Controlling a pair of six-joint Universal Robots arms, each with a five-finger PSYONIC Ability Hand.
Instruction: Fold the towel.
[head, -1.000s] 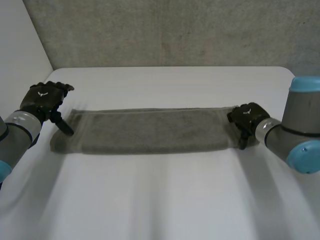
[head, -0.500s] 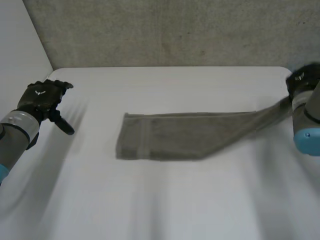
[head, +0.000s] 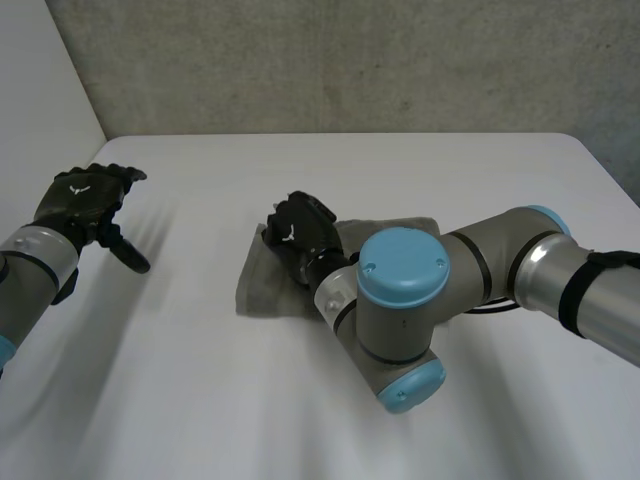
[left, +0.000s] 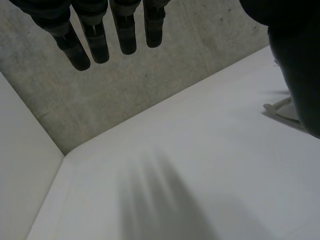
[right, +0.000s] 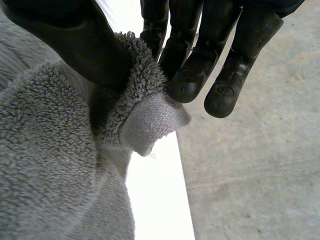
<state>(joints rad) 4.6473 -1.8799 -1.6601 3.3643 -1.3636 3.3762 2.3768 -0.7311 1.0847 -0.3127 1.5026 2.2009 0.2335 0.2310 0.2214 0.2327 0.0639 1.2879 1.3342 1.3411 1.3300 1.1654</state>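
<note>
Grey terry towel (head: 258, 285), hemmed corner

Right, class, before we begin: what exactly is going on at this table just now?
A two-armed robot is folding a grey towel on a white table. Its right hand pinches one end of the towel between thumb and fingers and holds it above the opposite end, so the towel looks doubled over. The left hand is open, hovering over bare table, well apart from the towel.
</note>
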